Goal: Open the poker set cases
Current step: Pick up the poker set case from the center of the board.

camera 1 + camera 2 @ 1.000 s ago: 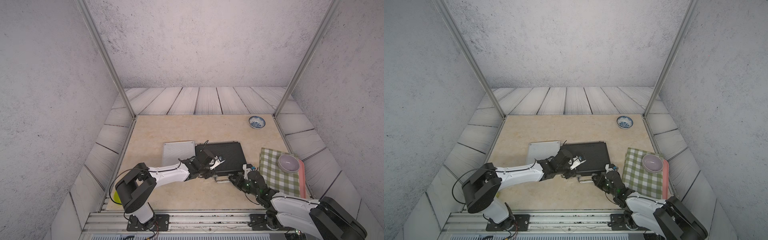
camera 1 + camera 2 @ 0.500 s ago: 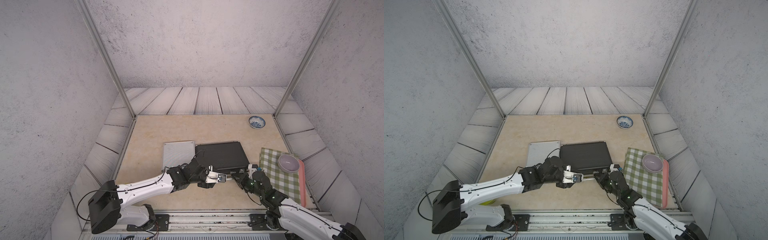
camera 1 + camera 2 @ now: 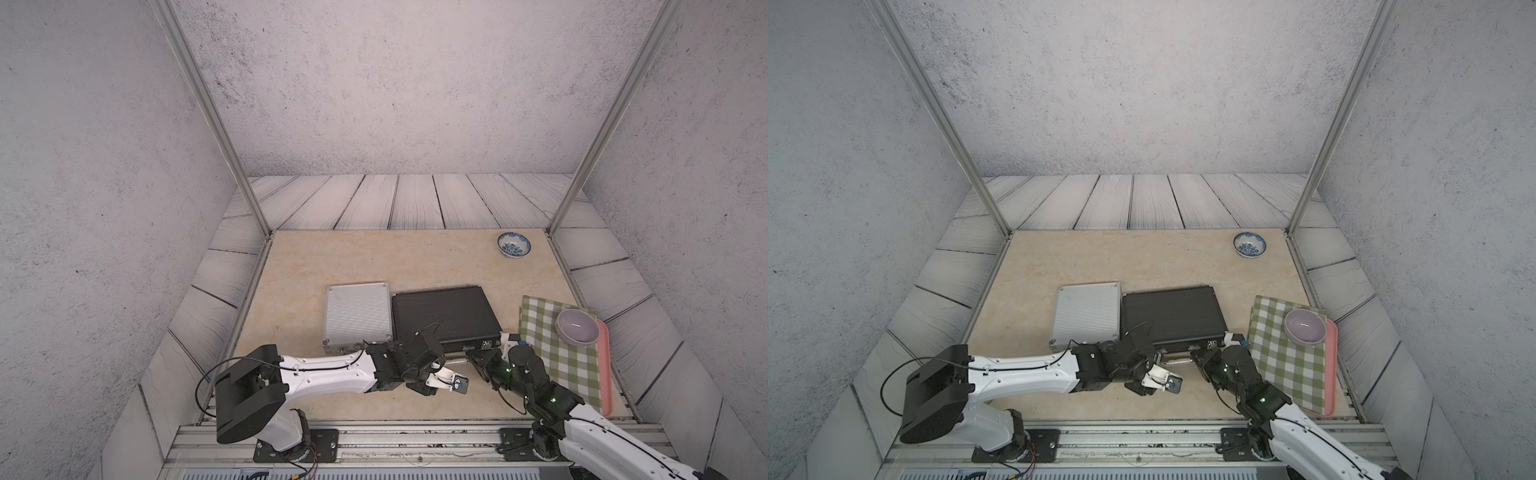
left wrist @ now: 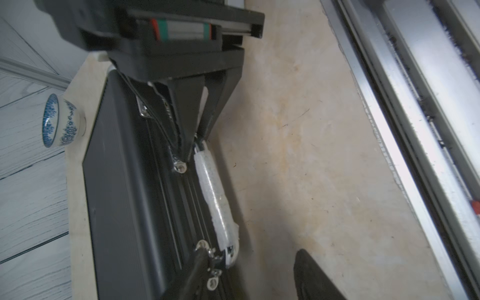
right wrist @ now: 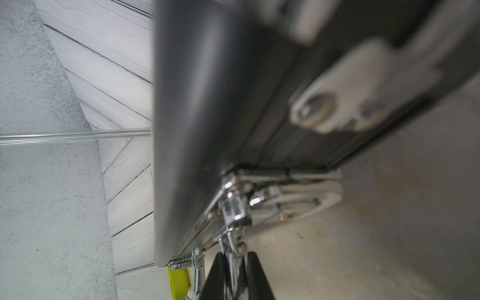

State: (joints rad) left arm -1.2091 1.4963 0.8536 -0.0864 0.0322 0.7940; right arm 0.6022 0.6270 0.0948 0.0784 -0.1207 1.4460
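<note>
Ribbed matt silver metal case (image 3: 357, 313), ribbed matt black case (image 3: 442, 316), glossy chrome handle (image 5: 233, 213), woven checked cloth (image 3: 548, 365), glazed bowl (image 3: 514, 245)

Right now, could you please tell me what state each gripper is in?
Left gripper: straddles the handle of the black case; grip cannot be told.
Right gripper: closed on the handle's chrome end.

Black case (image 5: 207, 91) smears out of focus — latch (image 5: 337, 98) indistinct.

The ribbed silver case (image 3: 358, 312) and the larger black case (image 3: 442, 316) lay flat with lids closed, side edges touching, silver at left. The black case's near edge carried a chrome latch (image 5: 235, 210) and a white-wrapped handle (image 4: 215, 197).
</note>
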